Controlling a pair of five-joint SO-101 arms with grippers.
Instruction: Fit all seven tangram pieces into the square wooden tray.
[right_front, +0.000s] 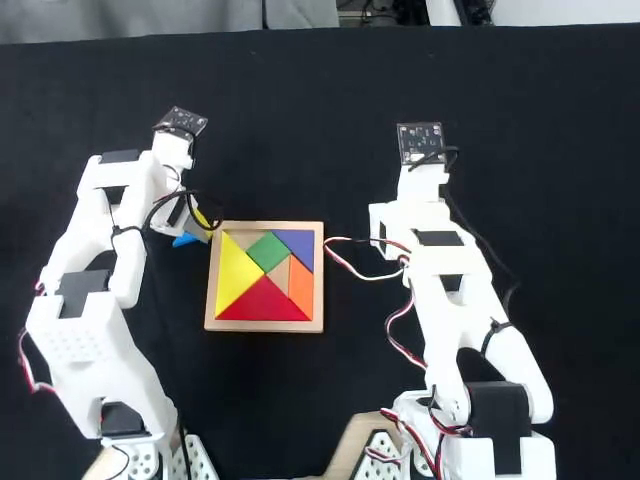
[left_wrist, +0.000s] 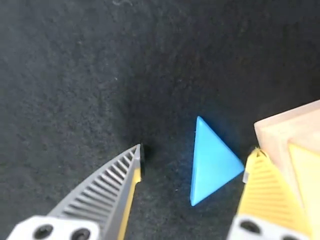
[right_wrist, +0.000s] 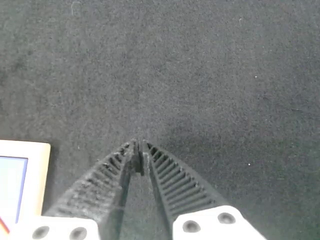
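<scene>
Just off the upper left corner of the wooden tray (right_front: 212, 300), on the black cloth (right_front: 520, 120), the light blue triangle (left_wrist: 212, 162) lies flat between the spread fingers of the left gripper (left_wrist: 198, 152). The jaws stand wide apart and grip nothing. The grey finger (left_wrist: 112, 180) is clear of the triangle's long edge, with bare cloth between them. The yellow finger (left_wrist: 267, 190) sits at the triangle's opposite corner, either touching it or just short of it; the wrist view is too close to tell which. That yellow finger's tip is also right at the tray's corner. In the high view the same triangle (right_front: 185, 240) shows as a small blue sliver just beside the tray, under the left arm's wrist.

Inside the tray lie a yellow triangle (right_front: 235, 275), a red triangle (right_front: 265, 302), a green square (right_front: 268, 250), a dark blue triangle (right_front: 298, 243) and an orange piece (right_front: 301, 287). A patch of wood colour shows between the green square and the orange piece.

The right gripper (right_wrist: 139, 152) hangs over the cloth on the tray's other side. Its jaws are pressed together with nothing between them, and a corner of the tray shows near it.
</scene>
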